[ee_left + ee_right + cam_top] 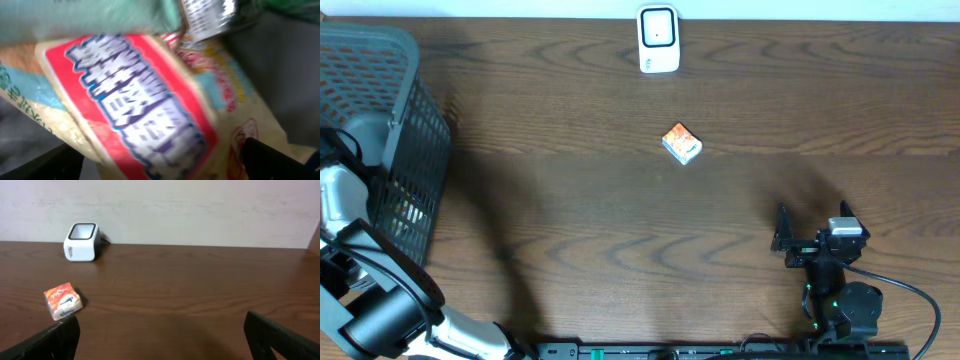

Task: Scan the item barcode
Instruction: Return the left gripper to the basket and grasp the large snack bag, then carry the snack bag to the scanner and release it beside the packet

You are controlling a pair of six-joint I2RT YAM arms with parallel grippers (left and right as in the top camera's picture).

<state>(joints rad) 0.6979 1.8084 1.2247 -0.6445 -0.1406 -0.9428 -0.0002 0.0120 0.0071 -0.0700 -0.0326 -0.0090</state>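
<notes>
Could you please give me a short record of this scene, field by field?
barcode scanner: white, at the far edge of the table
small orange box: on the table, in front of the scanner, untouched
mesh basket: dark, far left, holding printed packets
left gripper: open, inside the basket over the packets
right gripper: open, empty, near the table's front edge

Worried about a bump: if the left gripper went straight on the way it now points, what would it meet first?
The left gripper would most likely hit the red-labelled packet that fills its view; blur hides how close.
</notes>
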